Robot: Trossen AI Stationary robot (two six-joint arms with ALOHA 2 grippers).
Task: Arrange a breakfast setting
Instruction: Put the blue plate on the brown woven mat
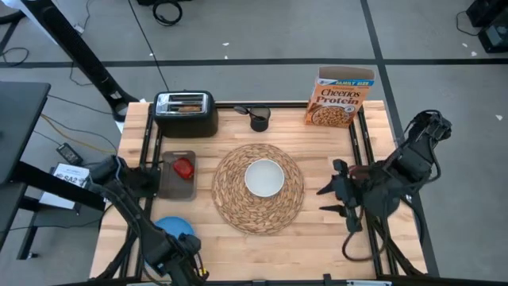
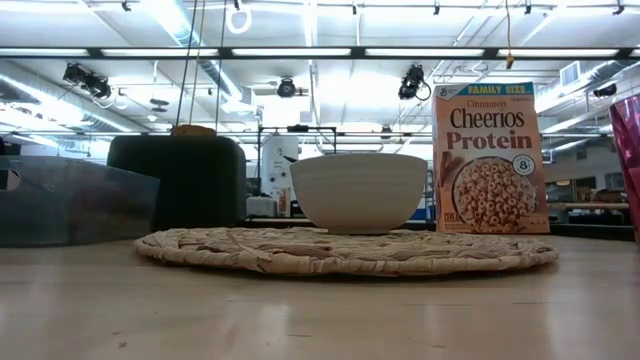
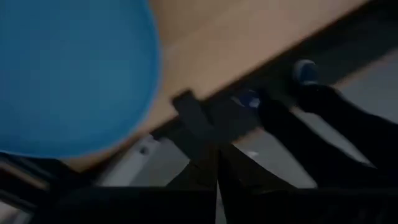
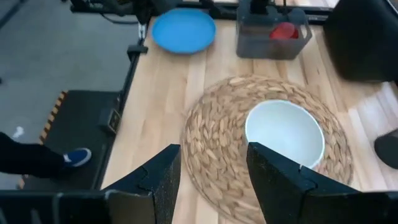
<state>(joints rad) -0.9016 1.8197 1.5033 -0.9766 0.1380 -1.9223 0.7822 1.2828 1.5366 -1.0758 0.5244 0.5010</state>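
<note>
Behind the white bowl stands a cereal box; right pincer half open.

The high view looks straight down on the whole worktop from well above. The low view sits at worktop height, close to the mat, facing level across it past the bowl into the room. The right wrist view looks down over the mat and bowl toward the plate. The left wrist view is pressed close to the plate, facing past the worktop edge to the floor. Three views share mat and bowl.
</note>
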